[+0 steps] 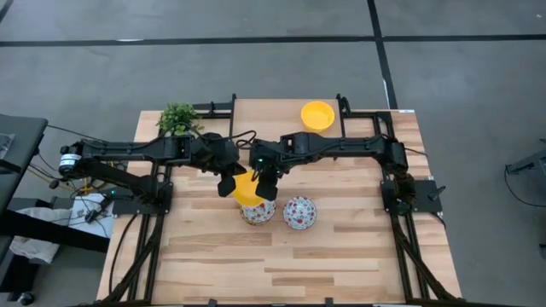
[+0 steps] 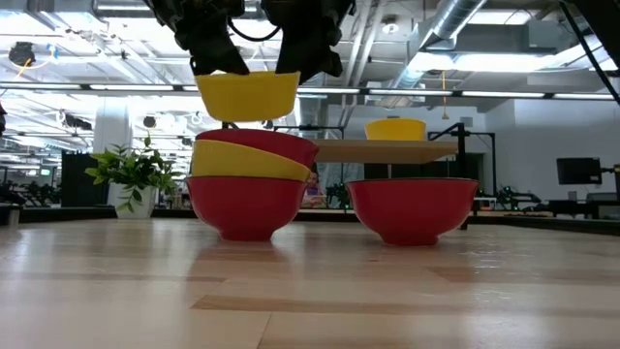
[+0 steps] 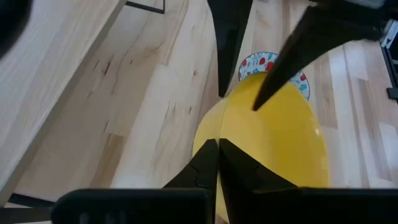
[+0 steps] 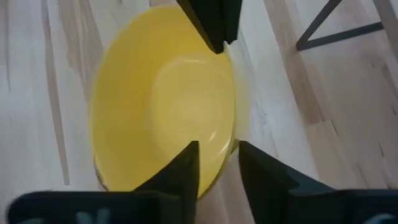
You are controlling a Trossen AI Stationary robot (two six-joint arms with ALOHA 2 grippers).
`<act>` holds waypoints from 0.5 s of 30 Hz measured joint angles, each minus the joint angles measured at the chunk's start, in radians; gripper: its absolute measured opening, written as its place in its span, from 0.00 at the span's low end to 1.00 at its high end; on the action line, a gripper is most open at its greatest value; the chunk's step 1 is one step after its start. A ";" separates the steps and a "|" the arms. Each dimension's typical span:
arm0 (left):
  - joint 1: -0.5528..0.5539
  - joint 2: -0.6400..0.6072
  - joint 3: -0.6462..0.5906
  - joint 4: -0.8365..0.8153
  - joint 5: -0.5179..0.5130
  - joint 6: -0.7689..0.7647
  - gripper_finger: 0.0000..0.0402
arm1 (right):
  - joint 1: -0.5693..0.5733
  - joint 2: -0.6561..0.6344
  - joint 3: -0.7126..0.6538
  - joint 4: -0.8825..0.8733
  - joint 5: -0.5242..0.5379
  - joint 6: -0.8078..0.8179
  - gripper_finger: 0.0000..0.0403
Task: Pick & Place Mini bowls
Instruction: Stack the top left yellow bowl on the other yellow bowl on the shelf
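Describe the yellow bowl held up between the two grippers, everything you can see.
The yellow bowl is plain, bright, small, round and shallow, glossy like glazed ceramic or plastic. It hangs upright in the air, mouth up, just above the stack of bowls at mid-table, not touching it. The left gripper is shut on one side of its rim. The right gripper straddles the opposite rim, one finger inside and one outside, jaws apart and not yet clamped. Its inside is empty.
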 joint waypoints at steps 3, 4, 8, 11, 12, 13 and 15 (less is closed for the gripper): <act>0.000 0.000 0.000 0.000 0.004 -0.003 0.02 | -0.002 0.000 0.000 0.000 0.005 0.003 0.11; -0.001 -0.001 0.000 0.002 0.004 -0.003 0.02 | -0.003 0.000 0.000 -0.001 0.008 0.003 0.06; -0.001 -0.001 0.000 0.005 0.007 -0.003 0.03 | -0.012 0.000 -0.001 -0.001 0.009 0.018 0.03; -0.001 -0.001 0.000 0.007 0.003 -0.002 0.03 | -0.015 0.000 -0.001 -0.001 0.006 0.026 0.01; -0.001 -0.001 0.000 0.008 0.003 -0.002 0.03 | -0.015 0.000 -0.001 -0.001 0.006 0.026 0.01; -0.001 -0.001 0.000 0.010 0.004 -0.002 0.03 | -0.015 0.000 -0.001 -0.001 0.006 0.026 0.01; -0.001 -0.001 0.000 0.012 0.008 0.000 0.04 | -0.014 0.000 -0.001 -0.001 0.003 0.026 0.00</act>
